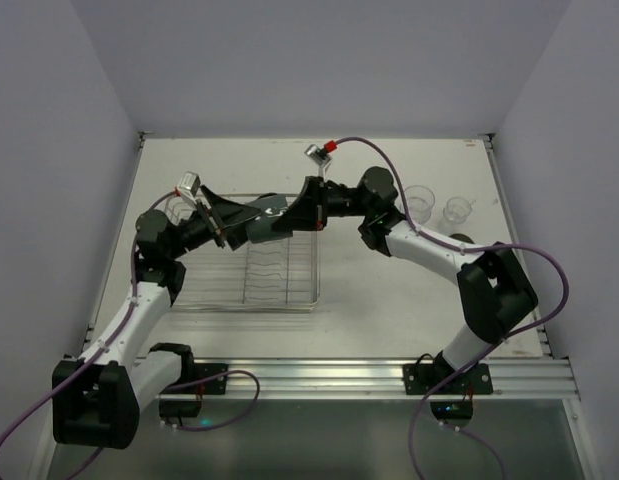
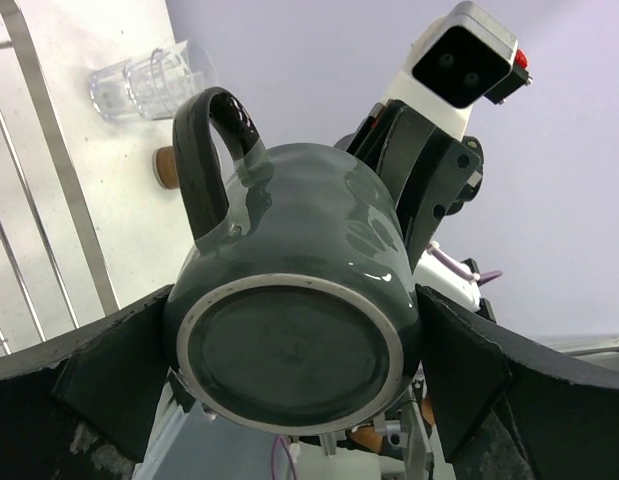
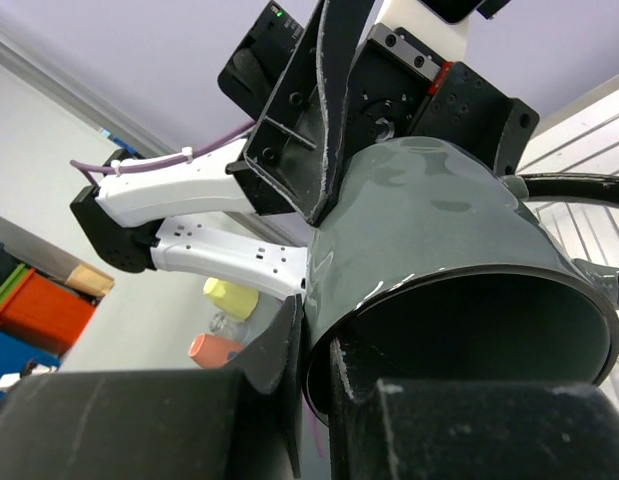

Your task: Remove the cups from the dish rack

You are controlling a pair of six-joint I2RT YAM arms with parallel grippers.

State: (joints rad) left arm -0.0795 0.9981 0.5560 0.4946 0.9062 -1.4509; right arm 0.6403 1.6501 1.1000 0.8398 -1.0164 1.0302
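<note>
The left gripper (image 2: 294,365) is open around the mug (image 2: 309,220). One of its dark fingers (image 2: 99,390) is at 9 o'clock on the mug and the other is at 3 o'clock. The mug is dark grey-green and shiny. Its flat round bottom, with a pale ring around it, faces this wrist camera. Its curved handle (image 2: 204,140) sticks out at 11 o'clock.

The right gripper (image 3: 314,385) holds the other end of the mug. It pinches the rim at about 8 o'clock, with one finger inside the open mouth and one outside.

From above, the mug lies on its side in the air between the two grippers. The left gripper is at its 9 o'clock and the right gripper is at its 3 o'clock. It hangs over the far part of the dish rack (image 1: 289,300), which sits on the table (image 1: 389,310).

Two clear cups (image 1: 421,203) stand on the table at 3 o'clock, well apart from the rack.

From above, the grippers cover most of the mug. A small brown thing (image 2: 167,167) beside the clear cups is half hidden by the handle, and I cannot tell what it is.
</note>
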